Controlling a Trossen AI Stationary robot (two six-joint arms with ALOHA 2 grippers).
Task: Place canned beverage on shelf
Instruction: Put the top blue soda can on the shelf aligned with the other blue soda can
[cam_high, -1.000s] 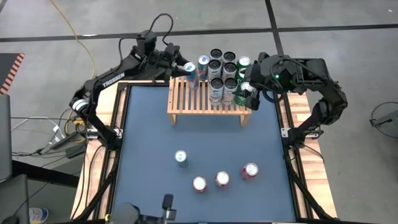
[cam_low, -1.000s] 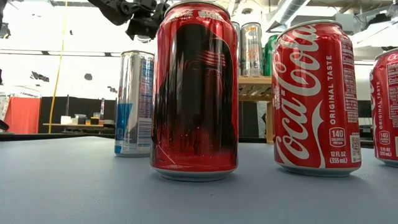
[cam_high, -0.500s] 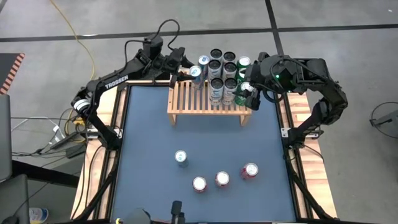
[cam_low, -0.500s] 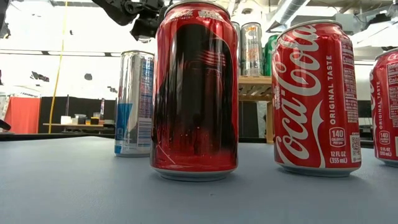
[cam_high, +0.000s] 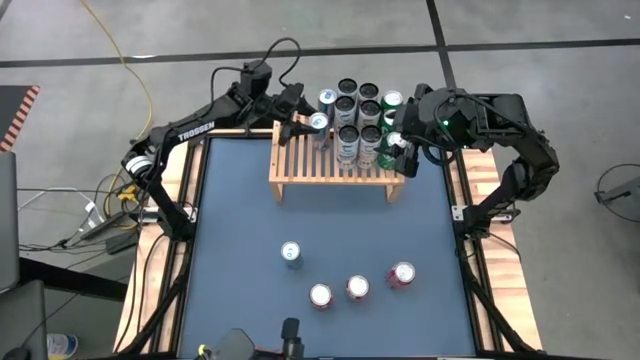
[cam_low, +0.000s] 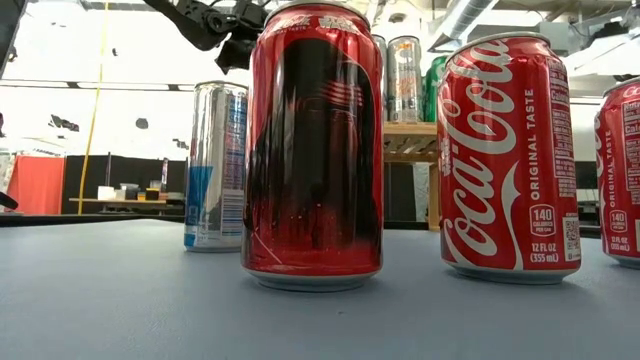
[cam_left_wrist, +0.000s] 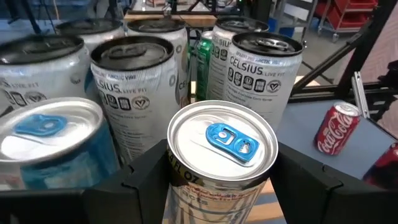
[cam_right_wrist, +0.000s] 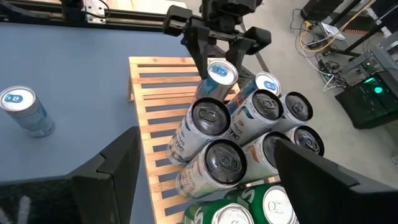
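The left claw (cam_left_wrist: 221, 180) has its two dark fingers partly closed, one on each side of a slim silver can with a blue pull tab (cam_left_wrist: 222, 144). It grips the can just under the top rim and holds it upright. The can is over the low light-wood rack with a slatted top (cam_high: 330, 165), at the rack's left part, just beside the group of cans that already stand there. I cannot tell if the can's bottom touches the slats yet.

Next to it stand tall white-and-grey cans with dark tops (cam_left_wrist: 130, 74) and another blue-tab can (cam_left_wrist: 46, 130). They are very close, so there is little room for the fingers.

The can looks hard and smooth, made of thin shiny metal. It is likely slippery, and a hard squeeze could dent it. If it is full it will feel heavy for its size. It is tall and thin, so it may tip over easily on the gaps between slats. Holding it on its round sides, up high, looks like a good way to keep it straight.

The right claw (cam_right_wrist: 205, 180) waits wide open, holding nothing, at the rack's right end near the green cans (cam_high: 392, 100).

Four more cans stand on the dark blue table (cam_high: 240, 220): one silver-blue can (cam_high: 291, 253) and three red cola cans (cam_high: 358, 288).
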